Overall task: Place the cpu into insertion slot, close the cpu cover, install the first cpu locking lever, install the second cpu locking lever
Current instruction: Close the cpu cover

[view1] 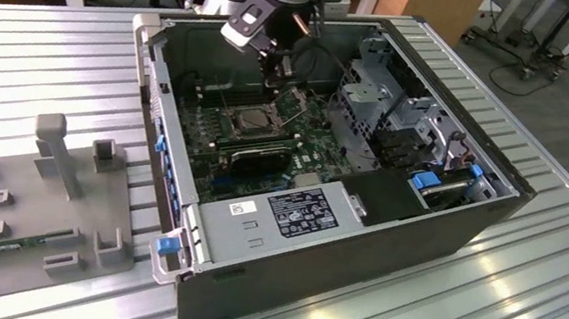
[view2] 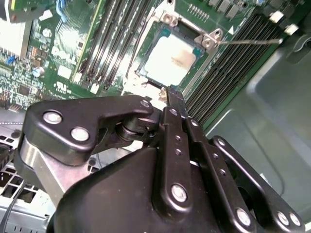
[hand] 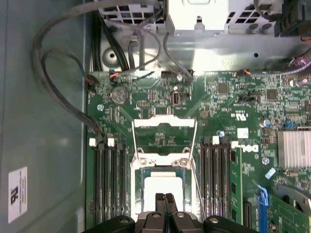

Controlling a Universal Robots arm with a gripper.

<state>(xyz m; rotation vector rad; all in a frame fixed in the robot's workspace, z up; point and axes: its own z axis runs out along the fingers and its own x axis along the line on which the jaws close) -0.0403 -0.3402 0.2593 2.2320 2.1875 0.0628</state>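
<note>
On the ribbed metal desk (view1: 49, 62) in the exterior view lies an open computer case (view1: 362, 249), and the arm reaches into it from above, so that the tool (view1: 275, 64) hangs just over the insertion slot (view1: 248, 124) on the green board. In the second wrist view the two fingers of the tool are pressed together and carry nothing. Their tip is near the edge of the slot, and the cpu (view2: 170, 60) lies flat inside it with its silvery top up, so I judge that the first step is done. A thin wire lever (view2: 248, 41) points away from the socket across the memory slots and looks not fastened. In the first wrist view a thin silver frame, which I take for the cpu cover (hand: 165, 124), seems to stand raised beyond the far edge of the slot, with the board visible through its window. By this the cover is not yet closed, and both locking levers remain to do.
</note>
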